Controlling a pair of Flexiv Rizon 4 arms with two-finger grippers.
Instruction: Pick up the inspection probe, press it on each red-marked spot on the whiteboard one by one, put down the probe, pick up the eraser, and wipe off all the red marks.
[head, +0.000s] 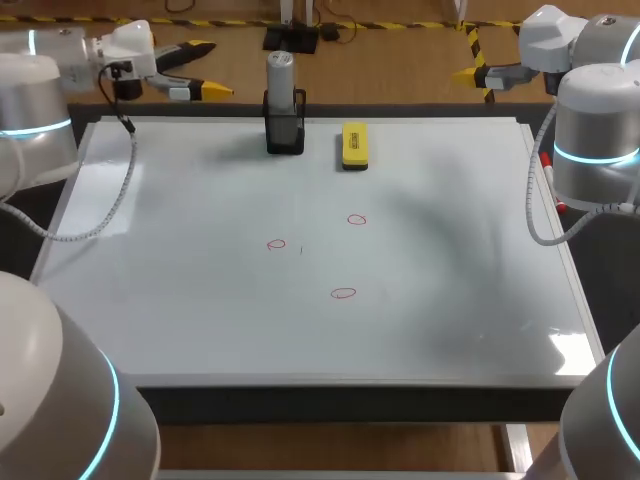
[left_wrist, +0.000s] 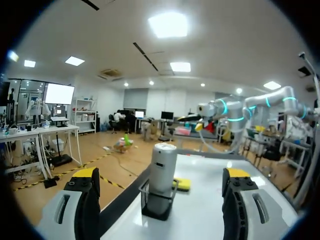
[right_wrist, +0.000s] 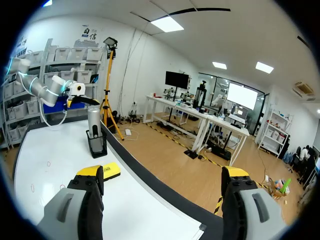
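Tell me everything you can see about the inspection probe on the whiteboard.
The inspection probe is a silver-grey, metallic-looking cylinder with a rounded cap. It stands upright, its lower end in a black open-frame holder that rests on the whiteboard near its far edge. The yellow eraser lies apart from it, to its right in the head view. Only the holder touches it.

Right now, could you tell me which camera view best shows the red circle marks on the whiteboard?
Head view: all three red circle marks show clearly on the white whiteboard. The right wrist view catches two faintly; the left wrist view, none.
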